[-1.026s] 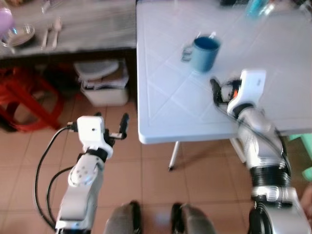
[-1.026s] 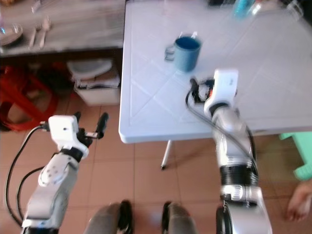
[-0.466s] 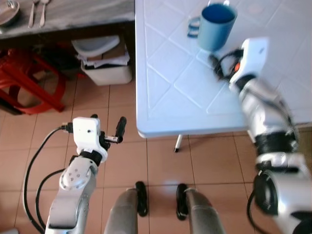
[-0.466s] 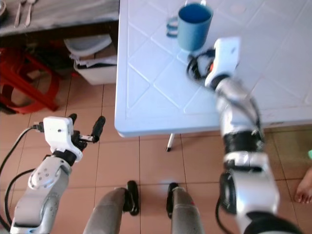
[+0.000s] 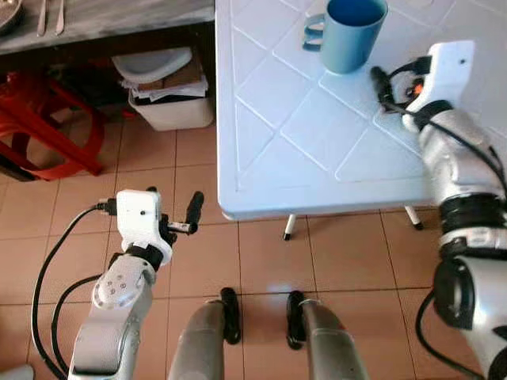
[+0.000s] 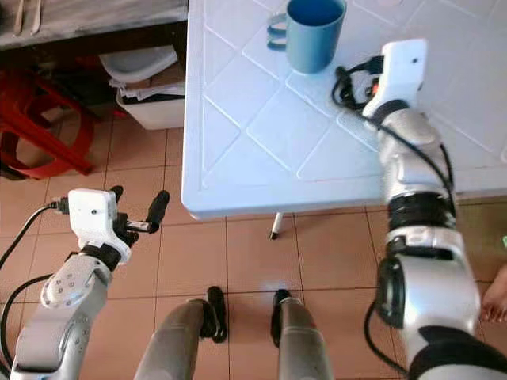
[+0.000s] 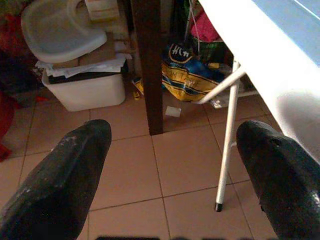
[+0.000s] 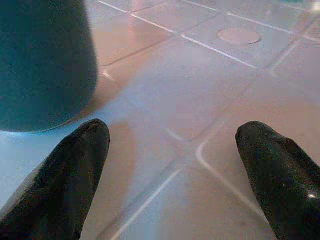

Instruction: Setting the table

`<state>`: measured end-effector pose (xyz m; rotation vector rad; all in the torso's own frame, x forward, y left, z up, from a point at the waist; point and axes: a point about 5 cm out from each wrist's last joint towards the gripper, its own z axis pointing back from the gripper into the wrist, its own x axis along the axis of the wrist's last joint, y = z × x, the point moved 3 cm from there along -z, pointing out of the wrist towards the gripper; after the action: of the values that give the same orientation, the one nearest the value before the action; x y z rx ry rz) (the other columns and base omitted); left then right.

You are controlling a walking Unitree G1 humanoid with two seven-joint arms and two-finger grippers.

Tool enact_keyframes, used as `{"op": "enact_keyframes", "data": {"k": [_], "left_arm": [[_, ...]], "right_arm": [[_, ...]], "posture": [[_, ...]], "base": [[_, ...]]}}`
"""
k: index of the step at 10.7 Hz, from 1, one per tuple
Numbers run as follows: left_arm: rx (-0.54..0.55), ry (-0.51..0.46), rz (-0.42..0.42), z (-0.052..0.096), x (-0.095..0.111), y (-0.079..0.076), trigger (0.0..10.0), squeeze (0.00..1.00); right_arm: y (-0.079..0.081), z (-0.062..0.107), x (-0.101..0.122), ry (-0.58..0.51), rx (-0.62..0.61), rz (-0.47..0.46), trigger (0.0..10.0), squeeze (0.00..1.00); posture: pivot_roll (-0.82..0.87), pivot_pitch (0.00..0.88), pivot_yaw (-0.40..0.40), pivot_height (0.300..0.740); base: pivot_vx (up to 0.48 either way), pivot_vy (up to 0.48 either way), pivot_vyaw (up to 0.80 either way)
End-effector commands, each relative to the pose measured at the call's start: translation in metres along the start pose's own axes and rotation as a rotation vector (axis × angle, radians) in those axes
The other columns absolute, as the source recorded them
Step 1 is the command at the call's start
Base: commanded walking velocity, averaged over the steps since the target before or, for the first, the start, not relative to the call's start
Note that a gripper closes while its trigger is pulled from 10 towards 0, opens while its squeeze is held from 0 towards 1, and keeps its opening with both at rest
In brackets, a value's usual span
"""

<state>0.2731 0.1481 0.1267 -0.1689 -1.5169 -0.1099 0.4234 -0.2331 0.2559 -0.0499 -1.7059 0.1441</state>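
White plastic table (image 5: 301,150) with a diamond-grid top, over terracotta floor tiles (image 5: 348,253). Blue mug (image 5: 351,32) upright near the table's left edge, long axis vertical, mouth up, handle toward the robot's left; top rim cut off in the right eye view. Contents not visible. Right gripper (image 8: 172,165) low over the tabletop, released, fingers (image 8: 65,175) spread wide and touching nothing, with the mug just beside one finger and apart from it. From the head views, fingers mostly hidden behind the white wrist block and black cables. Left gripper (image 5: 174,207) held over the floor beside the table's near-left corner, also released and empty, fingers (image 7: 60,185) wide apart, pointed toward a white table leg (image 7: 227,130), a dark wooden post (image 7: 147,60) and a white bin (image 5: 170,99) stuffed with paper. Red stool (image 5: 43,134) partly cut off at the left edge. Cutlery (image 5: 49,14) on a grey counter, barely in frame. Compared with half a second ago, right arm shifted farther to the robot's right of the mug; left arm much as before.
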Motion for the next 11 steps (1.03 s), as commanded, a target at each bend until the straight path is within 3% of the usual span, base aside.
{"op": "enact_keyframes", "data": {"k": [1,3,5,7,9,11], "left_arm": [[0.016,0.028,-0.011,0.004,-0.005,0.006,10.0,0.00],[0.046,0.003,-0.003,0.003,-0.002,0.009,10.0,0.00],[0.139,-0.048,0.007,-0.001,0.000,0.017,10.0,0.00],[0.193,-0.093,0.036,-0.011,0.004,0.023,10.0,0.00],[0.150,-0.175,0.086,-0.022,0.020,0.015,10.0,0.00],[0.098,-0.229,0.116,-0.030,0.032,0.004,10.0,0.00]], "right_arm": [[-0.001,-0.001,0.003,-0.012,0.001,-0.012,10.0,0.00],[0.016,0.007,-0.009,-0.035,0.043,-0.017,10.0,0.00],[0.035,0.056,-0.038,-0.135,0.002,-0.059,10.0,0.00],[0.063,0.104,-0.049,-0.182,0.000,0.013,10.0,0.00],[0.077,0.128,-0.051,-0.188,0.006,0.067,10.0,0.00],[0.078,0.130,-0.051,-0.179,-0.029,0.051,10.0,0.00]], "posture": [[0.06,0.357,0.123,0.740],[0.05,0.319,0.103,0.740],[0.02,0.230,0.065,0.740],[-0.02,0.147,0.043,0.740],[-0.04,0.095,0.032,0.740],[-0.06,0.067,0.030,0.740]], "base": [[0.000,0.000,0.00],[0.000,0.000,0.00],[0.000,0.000,0.00],[0.000,0.000,0.00],[0.000,0.000,0.00],[0.000,0.000,0.00]]}}
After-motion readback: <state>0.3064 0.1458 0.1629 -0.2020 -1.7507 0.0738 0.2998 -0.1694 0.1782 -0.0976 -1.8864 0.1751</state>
